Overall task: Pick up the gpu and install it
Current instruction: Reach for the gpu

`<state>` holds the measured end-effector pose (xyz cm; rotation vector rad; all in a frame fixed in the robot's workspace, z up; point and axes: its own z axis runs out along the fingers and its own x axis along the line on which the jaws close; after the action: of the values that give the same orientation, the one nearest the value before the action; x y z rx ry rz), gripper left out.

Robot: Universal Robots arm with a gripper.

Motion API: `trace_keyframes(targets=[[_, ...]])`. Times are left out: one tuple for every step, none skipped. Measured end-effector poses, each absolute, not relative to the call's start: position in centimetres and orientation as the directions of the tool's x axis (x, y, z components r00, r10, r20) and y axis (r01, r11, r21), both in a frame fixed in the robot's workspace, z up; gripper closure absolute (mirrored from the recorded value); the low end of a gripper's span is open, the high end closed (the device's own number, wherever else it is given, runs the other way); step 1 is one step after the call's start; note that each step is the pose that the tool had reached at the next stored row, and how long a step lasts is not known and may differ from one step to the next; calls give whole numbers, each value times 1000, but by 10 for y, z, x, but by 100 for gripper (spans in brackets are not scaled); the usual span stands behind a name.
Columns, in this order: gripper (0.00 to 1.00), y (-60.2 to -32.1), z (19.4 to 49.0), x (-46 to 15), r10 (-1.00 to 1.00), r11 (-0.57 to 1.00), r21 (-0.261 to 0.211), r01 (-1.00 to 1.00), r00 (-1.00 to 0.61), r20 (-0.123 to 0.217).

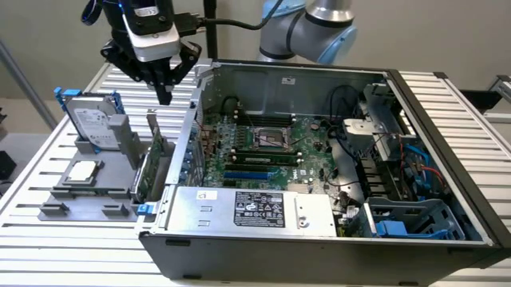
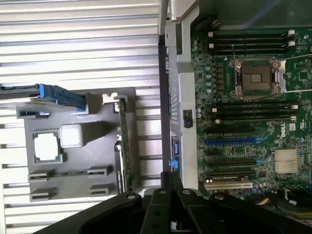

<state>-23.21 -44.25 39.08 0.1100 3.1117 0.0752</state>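
Closed gripper [image 1: 164, 97] in free space over upright gpu [image 1: 157, 156], near case wall [image 1: 194, 136].

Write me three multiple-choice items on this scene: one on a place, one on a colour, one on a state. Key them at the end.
1. Where is the gpu?
A. Standing on edge in the grey holder, outside the computer case
B. Seated inside the case
C. Lying flat on the holder

2. What colour is the frame around the hard drive?
A. Red
B. Blue
C. Yellow

3. What state is the gripper in?
A. Shut on the gpu
B. Open around the gpu
C. Shut, holding nothing, above the gpu

Key:
1 A: the card stands upright in the holder next to the case wall.
2 B: blue rails show along the drive's edges.
3 C: the fingers meet at a point in the air, with a gap down to the card's top edge.
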Motion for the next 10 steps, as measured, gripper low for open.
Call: trace_keyframes(targets=[[89, -443, 390, -237, 71, 996, 49, 70, -997, -25], [89, -443, 389, -241, 71, 996, 49, 70, -997, -25], [89, -443, 387, -246, 71, 996, 49, 70, -997, -25], [89, -443, 386, -250, 71, 996, 49, 70, -997, -25], [89, -443, 384, -255, 71, 996, 49, 70, -997, -25], [89, -443, 383, -259, 71, 996, 49, 70, -997, -25], [89, -443, 381, -264, 71, 996, 49, 70, -997, -25], [89, -443, 379, -268, 71, 996, 49, 70, -997, -25], [89, -443, 378, -273, 71, 996, 48, 70, -997, -25], [89, -443, 376, -278, 71, 996, 48, 70, -997, -25]])
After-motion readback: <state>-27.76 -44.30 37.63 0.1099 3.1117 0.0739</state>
